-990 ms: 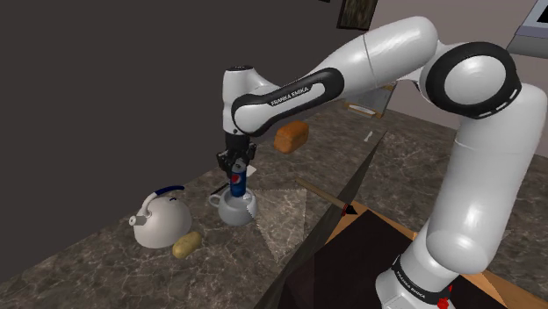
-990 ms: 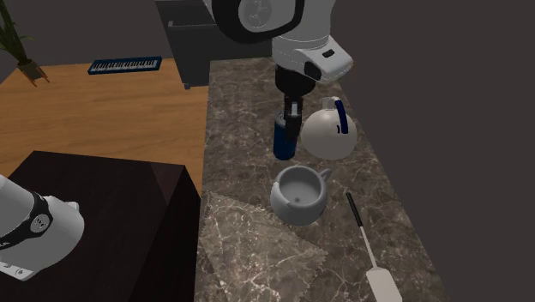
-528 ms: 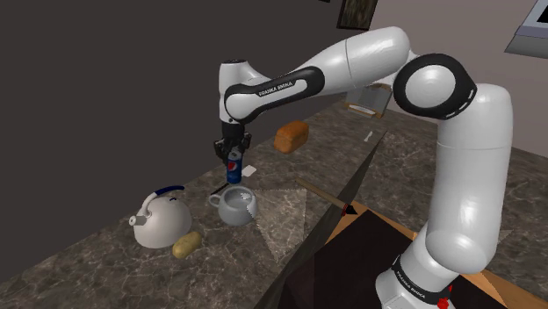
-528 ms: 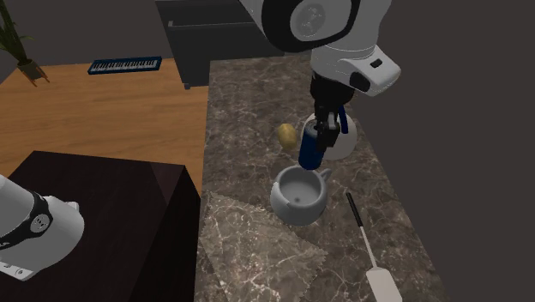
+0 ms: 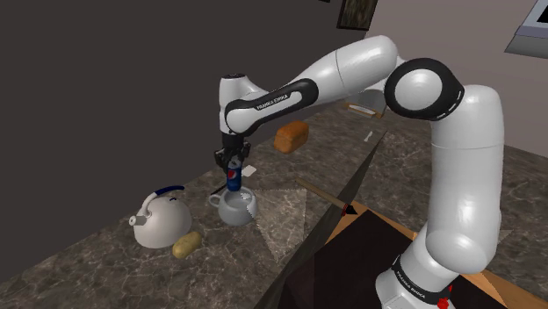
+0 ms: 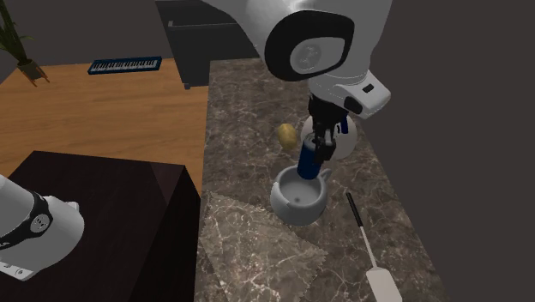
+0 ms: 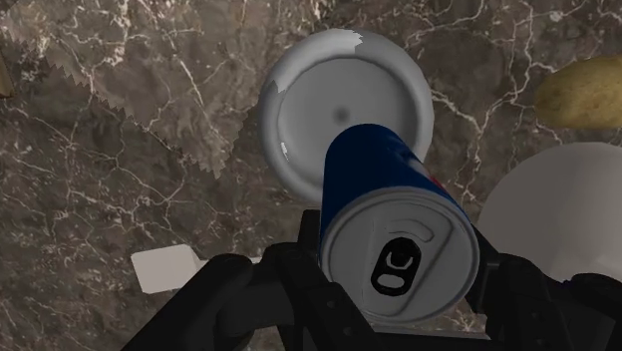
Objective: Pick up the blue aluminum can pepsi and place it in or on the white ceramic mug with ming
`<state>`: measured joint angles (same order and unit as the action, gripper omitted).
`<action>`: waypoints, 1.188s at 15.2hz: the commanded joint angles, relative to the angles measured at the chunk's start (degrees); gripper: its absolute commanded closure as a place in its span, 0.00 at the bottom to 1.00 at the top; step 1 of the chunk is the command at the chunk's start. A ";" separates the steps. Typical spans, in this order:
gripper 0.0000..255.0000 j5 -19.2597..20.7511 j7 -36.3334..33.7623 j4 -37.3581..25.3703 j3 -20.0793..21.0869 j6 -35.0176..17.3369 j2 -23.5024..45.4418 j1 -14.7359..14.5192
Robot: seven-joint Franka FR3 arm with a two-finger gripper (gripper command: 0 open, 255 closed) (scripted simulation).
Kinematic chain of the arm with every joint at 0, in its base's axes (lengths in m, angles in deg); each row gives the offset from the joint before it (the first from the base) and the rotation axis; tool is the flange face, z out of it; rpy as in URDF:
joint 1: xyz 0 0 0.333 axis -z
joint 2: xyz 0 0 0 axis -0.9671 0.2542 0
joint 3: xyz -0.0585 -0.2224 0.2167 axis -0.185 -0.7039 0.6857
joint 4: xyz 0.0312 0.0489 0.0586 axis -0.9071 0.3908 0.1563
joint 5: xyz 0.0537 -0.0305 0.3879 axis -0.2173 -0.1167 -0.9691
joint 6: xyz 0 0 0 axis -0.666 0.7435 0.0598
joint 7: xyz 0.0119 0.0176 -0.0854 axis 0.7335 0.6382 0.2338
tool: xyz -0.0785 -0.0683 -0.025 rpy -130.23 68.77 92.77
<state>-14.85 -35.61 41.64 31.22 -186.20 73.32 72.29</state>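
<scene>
A blue Pepsi can (image 5: 233,174) hangs upright in my gripper (image 5: 230,160), whose black fingers are shut on its upper part. Its lower end is right at the opening of the white mug (image 5: 235,209) standing on the dark marble counter. From the second exterior view the can (image 6: 307,160) sits over the mug's (image 6: 297,197) far rim, under the gripper (image 6: 319,141). Along the gripper, the can's (image 7: 394,249) silver top with its pull tab faces the camera, clasped by the gripper (image 7: 396,271), and the mug's (image 7: 329,110) hollow inside lies just beyond it.
A white kettle (image 5: 161,219) with a blue handle and a potato (image 5: 186,245) lie past the mug at the shoulder view's left. A bread loaf (image 5: 292,134) lies farther back. A long utensil (image 6: 364,240) rests on the counter (image 6: 249,249) near the mug.
The gripper carried the can from beside the kettle to above the mug, then lowered it until its bottom reached the mug's opening. The arm's elbow swung back.
</scene>
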 commanded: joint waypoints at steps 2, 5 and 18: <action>1.00 0.55 -0.33 0.63 -0.29 -1.91 1.28 -0.19; 1.00 1.07 -0.66 1.18 -0.59 -3.65 2.53 -0.38; 0.00 1.67 -1.04 1.63 -0.97 -5.53 4.01 -0.63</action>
<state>-13.18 -36.65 43.28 30.25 -191.73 77.34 71.66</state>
